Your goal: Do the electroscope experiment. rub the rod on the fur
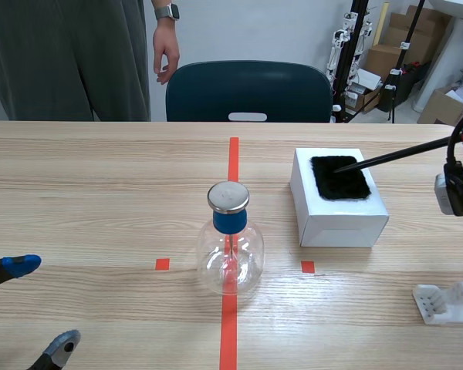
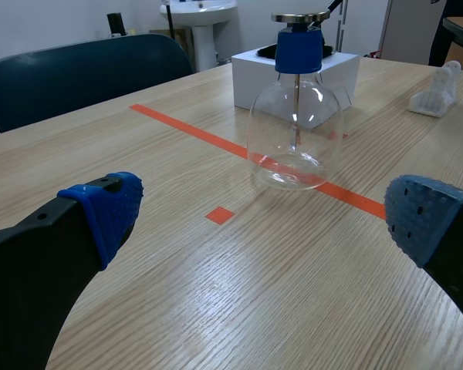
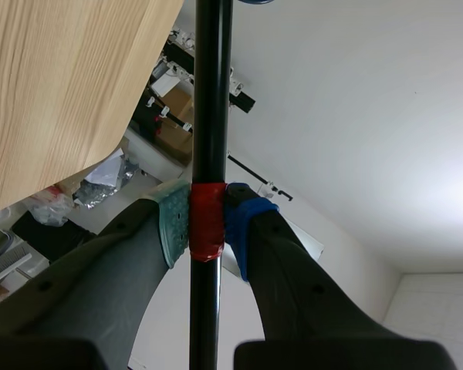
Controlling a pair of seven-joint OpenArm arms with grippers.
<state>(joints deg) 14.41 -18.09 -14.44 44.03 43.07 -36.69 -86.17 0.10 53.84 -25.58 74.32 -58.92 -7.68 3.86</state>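
Note:
A black rod point(image 1: 401, 156) slants in from the right, its tip resting on the black fur point(image 1: 339, 176) that lies on top of a white box point(image 1: 339, 206). My right gripper point(image 3: 207, 220) is shut on the rod point(image 3: 211, 116) at a red tape band; in the scene view only part of that arm point(image 1: 457, 189) shows at the right edge. The electroscope, a clear glass flask point(image 1: 230, 254) with a blue neck and a metal cap point(image 1: 228, 196), stands on the centre tape line. My left gripper point(image 1: 31, 304) rests open, low at the left, with the flask point(image 2: 295, 131) well ahead of it.
A white plastic stand point(image 1: 446, 302) lies at the right front. A dark blue chair point(image 1: 248, 92) stands behind the table's far edge, and a person point(image 1: 77, 58) stands at the far left with a hand point(image 1: 167, 54) hanging down. Boxes and tripods sit in the back right.

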